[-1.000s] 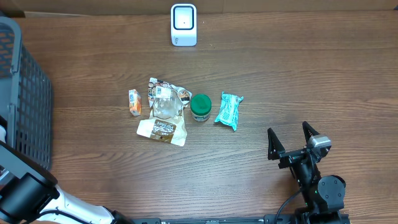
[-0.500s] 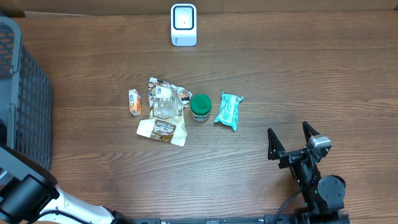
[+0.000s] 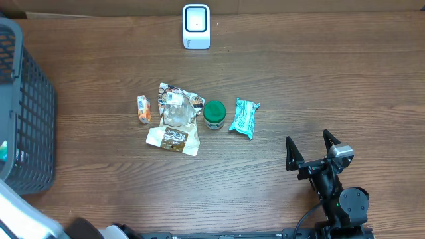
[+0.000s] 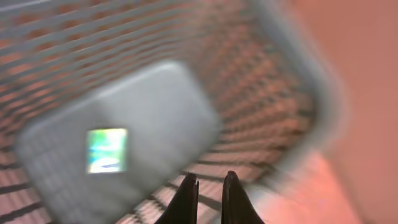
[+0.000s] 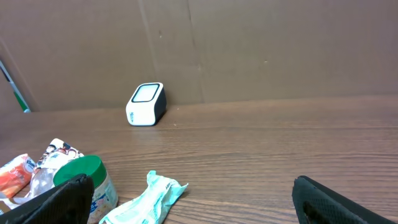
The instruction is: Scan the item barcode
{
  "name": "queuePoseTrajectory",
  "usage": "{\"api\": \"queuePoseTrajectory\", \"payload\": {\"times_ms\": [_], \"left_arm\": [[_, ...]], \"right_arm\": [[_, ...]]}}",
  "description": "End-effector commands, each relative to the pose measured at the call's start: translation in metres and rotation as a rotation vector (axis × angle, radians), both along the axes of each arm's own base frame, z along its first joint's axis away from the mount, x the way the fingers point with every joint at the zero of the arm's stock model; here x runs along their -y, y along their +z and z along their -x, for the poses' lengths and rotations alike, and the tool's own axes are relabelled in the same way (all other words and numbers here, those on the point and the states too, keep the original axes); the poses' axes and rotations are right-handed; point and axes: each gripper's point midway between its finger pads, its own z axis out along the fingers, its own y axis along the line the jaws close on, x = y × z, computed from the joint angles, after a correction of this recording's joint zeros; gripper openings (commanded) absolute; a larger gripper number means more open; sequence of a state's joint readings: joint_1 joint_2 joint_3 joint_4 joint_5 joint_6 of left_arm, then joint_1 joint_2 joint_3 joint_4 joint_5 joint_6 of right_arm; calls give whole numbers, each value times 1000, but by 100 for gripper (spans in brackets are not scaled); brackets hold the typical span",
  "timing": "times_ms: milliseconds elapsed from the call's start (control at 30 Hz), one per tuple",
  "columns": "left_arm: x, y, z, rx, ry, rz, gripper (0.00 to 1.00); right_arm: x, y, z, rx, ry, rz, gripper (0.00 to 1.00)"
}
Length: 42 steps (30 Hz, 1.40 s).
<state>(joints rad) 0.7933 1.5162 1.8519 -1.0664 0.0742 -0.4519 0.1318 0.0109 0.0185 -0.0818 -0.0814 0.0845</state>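
**Fingers check: left pair pinched shut, right pair spread wide**

Left gripper (image 4: 211, 177) had its two dark fingers almost touching with nothing between them, hanging over the grey mesh basket (image 4: 168, 106) at the left edge of the table (image 3: 332, 73). That wrist view was super blurry (total smear), but a small greenish thing (image 4: 106, 150) lay on the basket floor; couldn't tell what it was.

Right gripper (image 3: 307, 137) sat near the right corner, jaws wide apart, holding nothing.

Stuff to scan was bunched mid-table: orange packet (image 3: 143, 109) on the left, clear snack bag (image 3: 176, 106) beside it, its brown part at the near end, then green-lidded jar (image 3: 214, 114) and teal packet (image 3: 244, 118) to the right. White scanner (image 3: 196, 26) stood at the far edge, well apart from them.
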Motion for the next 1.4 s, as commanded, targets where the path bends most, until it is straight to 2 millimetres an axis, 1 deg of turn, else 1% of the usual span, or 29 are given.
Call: {"api": "queuePoseTrajectory", "payload": {"times_ms": [0,33,67,167,233,267,333,567,633,733,767,900,1100,1233,1367], "left_arm": [[46,42,-8,110,-103,-46,4],[43,47,0,78,-47,-107,4],[41,47,2,64,-28,-120,7],[32,30,4,4,3,-102,42],[25,13,2,-37,12,-68,55],[20,3,0,-60,17,-49,57],[11,-18,-1,-114,28,-8,57],[-28,-108,-2,-339,22,135,55],[-38,-135,1,-397,16,174,55],[-51,-166,6,-466,8,213,52],[-59,-180,10,-500,11,227,53],[-71,-214,15,-578,-13,257,53],[-75,-263,14,-659,-47,321,49],[-74,-290,18,-713,-52,362,47],[-73,-308,27,-766,-44,376,46]], "right_arm": [[-1,-2,0,3,6,3,100],[-1,-2,0,3,6,3,100],[-1,-2,0,3,6,3,100],[-1,-2,0,3,6,3,100],[-1,-2,0,3,6,3,100],[-1,-2,0,3,6,3,100],[-1,-2,0,3,6,3,100],[-1,-2,0,3,6,3,100],[-1,-2,0,3,6,3,100],[-1,-2,0,3,6,3,100],[-1,-2,0,3,6,3,100],[-1,-2,0,3,6,3,100],[-1,-2,0,3,6,3,100],[-1,-2,0,3,6,3,100],[-1,-2,0,3,6,3,100]]}}
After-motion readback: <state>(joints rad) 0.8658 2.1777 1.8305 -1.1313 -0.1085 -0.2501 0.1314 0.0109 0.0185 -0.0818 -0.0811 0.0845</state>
